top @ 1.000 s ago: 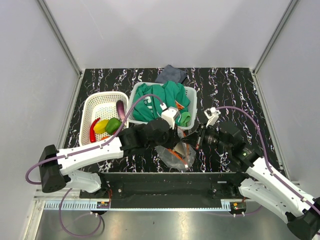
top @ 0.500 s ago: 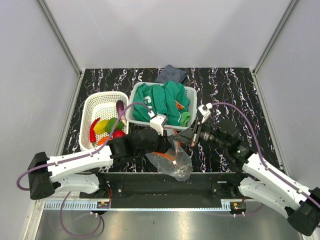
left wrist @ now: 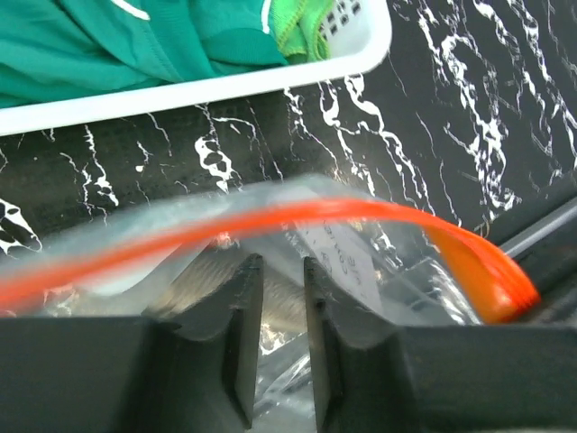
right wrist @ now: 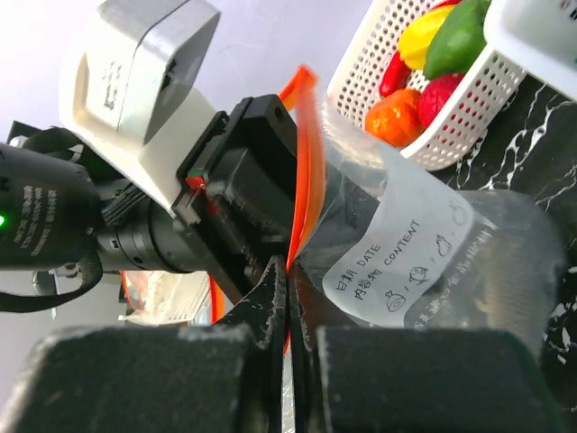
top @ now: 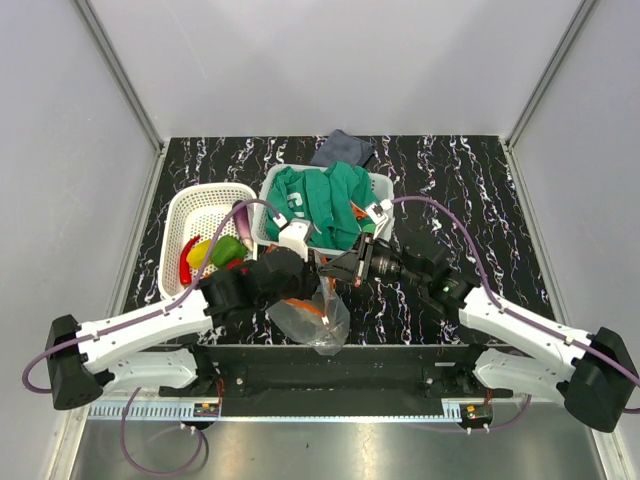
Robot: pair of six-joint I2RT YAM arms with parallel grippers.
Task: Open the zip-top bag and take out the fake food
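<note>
The zip-top bag hangs crumpled in the air over the table's near edge, between my two grippers. My left gripper has its fingers nearly together but not closed on the bag's film, just below the orange-red zip strip. My right gripper is shut on the zip strip, beside the bag's white label. No food shows inside the bag. The fake food lies in the white basket at the left: red chili, yellow, green, purple and red pieces, also seen in the right wrist view.
A second white basket holding a green garment stands just behind the grippers; its rim shows in the left wrist view. A grey cloth lies at the back. The black marbled table reaches the frame walls.
Both grippers and the bag have moved left, closer to the food basket. The bag stays held by the right gripper and hangs a little higher.
</note>
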